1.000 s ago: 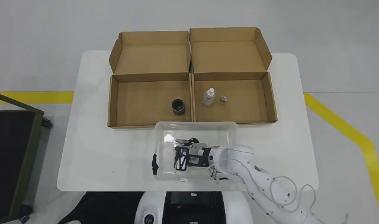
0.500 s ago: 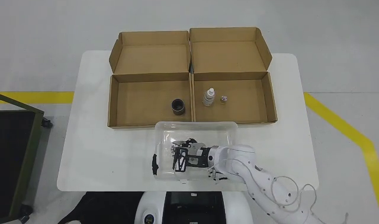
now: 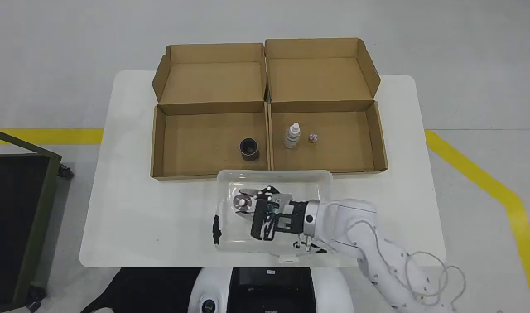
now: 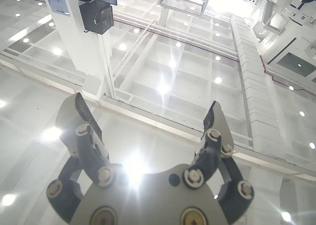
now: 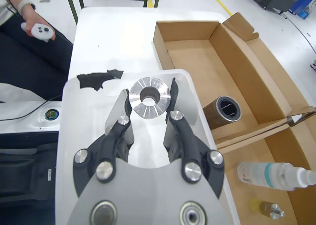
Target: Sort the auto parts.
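My right gripper [image 5: 149,88] is shut on a silver metal ring [image 5: 149,98] with a centre hole, held over the clear plastic bin [image 5: 63,122]. From above, the ring [image 3: 242,202] sits at the gripper [image 3: 255,207] tips over the bin's [image 3: 319,177] left part. A dark cylindrical bushing [image 3: 249,149] lies in the left cardboard box [image 3: 195,143]. A white spray bottle [image 3: 291,135] and a small metal part [image 3: 313,137] lie in the right box [image 3: 352,139]. My left gripper [image 4: 147,100] points up at the ceiling, open, with nothing between its fingers.
Both boxes have their lids folded back at the far side of the white table [image 3: 124,197]. A strip of black tape [image 5: 98,78] sticks to the bin's rim. A dark green cart [image 3: 25,222] stands left of the table.
The right gripper has drawn back and come up from the bin with the ring, which now shows at its tips. The boxes and their parts have not moved.
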Available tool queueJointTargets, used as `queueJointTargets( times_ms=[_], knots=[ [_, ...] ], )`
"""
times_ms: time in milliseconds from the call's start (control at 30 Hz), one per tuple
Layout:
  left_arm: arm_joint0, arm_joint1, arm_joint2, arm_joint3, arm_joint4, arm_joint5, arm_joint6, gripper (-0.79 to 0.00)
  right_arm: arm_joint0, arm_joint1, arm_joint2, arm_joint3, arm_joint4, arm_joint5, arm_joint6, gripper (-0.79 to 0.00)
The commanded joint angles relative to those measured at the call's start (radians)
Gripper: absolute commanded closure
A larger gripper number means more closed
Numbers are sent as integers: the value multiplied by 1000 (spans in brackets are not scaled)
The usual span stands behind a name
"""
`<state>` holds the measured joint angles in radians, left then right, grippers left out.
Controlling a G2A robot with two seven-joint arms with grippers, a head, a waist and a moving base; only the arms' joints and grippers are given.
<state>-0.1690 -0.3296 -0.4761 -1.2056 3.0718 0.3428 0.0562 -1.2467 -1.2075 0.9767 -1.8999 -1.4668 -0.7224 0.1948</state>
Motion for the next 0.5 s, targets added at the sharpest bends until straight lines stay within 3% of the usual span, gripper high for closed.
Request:
queueJointTargets(
  times_ms=[0, 467],
  knots=[
    [0, 0, 0, 0, 0, 0, 0, -785, -2, 2, 21, -21, 43, -1, -9, 0],
    [0, 0, 0, 0, 0, 0, 0, -785, -31, 21, 183, -131, 374, -65, -108, 0]
  ],
)
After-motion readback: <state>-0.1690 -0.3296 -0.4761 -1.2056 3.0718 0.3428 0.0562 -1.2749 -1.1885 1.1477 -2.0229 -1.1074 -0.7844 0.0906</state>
